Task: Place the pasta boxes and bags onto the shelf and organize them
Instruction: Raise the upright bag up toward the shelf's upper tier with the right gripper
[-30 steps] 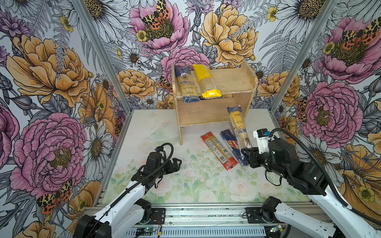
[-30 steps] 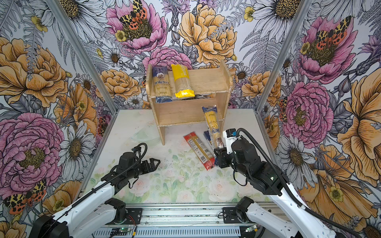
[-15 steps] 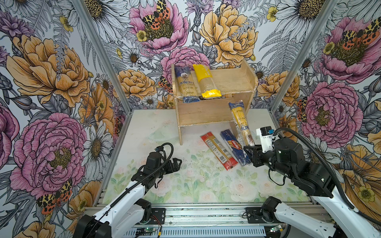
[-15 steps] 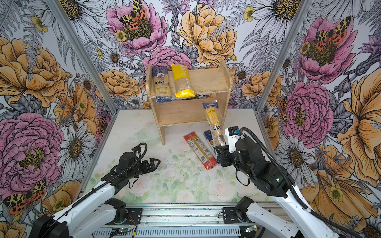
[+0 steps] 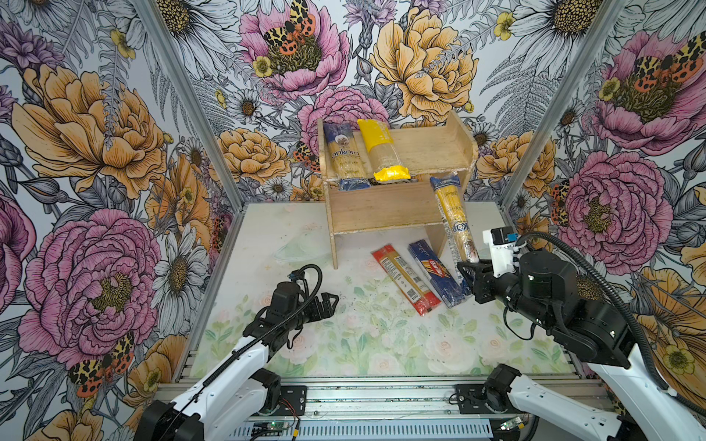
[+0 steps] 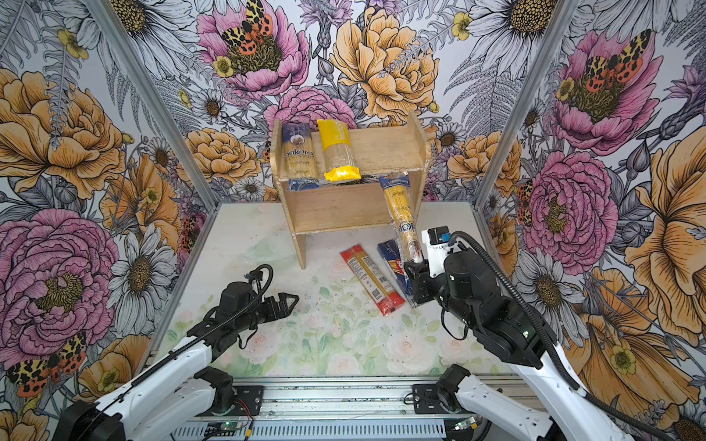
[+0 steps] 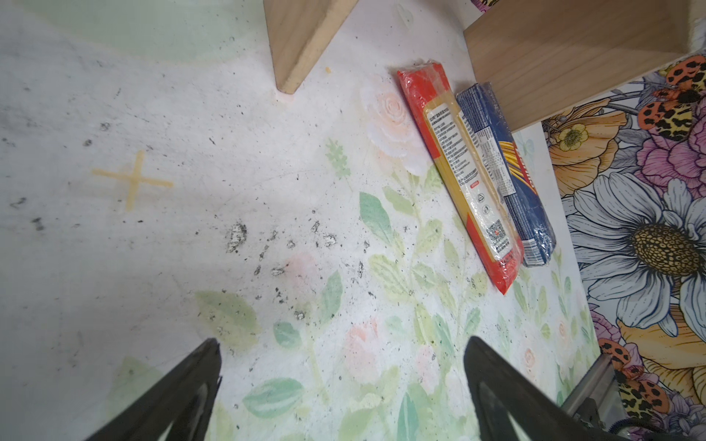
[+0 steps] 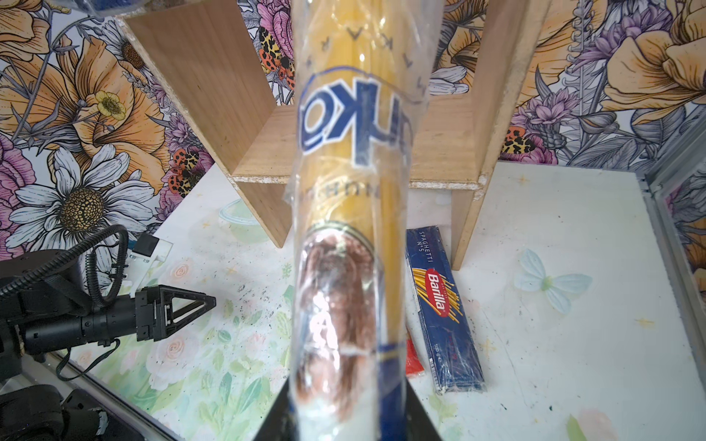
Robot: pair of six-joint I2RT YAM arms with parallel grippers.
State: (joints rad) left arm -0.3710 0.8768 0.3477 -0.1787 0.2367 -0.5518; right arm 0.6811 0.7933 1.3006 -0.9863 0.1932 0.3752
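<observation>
Five packs, two tools, one shelf (image 5: 382, 208). At far left, left tool (image 5: 329, 302), spread wide, low over the desk (image 5: 263, 236) and well apart from every pack; nearest of them, off to its right, the red-ended pack (image 5: 404, 280). Further back, the shelf: two tiers between two side panels. On the left part of its upper tier, side by side, ankara bag (image 5: 345, 156) and yellow-ended bag (image 5: 382, 151), near ends poking past the front edge. Flat on the desk by the shelf's right leg, red-ended pack and Barilla pack (image 5: 436, 272), a narrow gap between their long sides. At right, right tool (image 5: 468, 267) pinched on the lower end of the slimmer blue-ended bag (image 5: 452, 214). Bag steeply tilted, upper end up beside the shelf's right panel; touching it or not, cannot tell. Desk pale, flower-printed, speckled with dark scuffs. Walls (image 5: 95, 152) of big printed blooms and moths. Count: two on the shelf, two on the desk, one in the right tool.
</observation>
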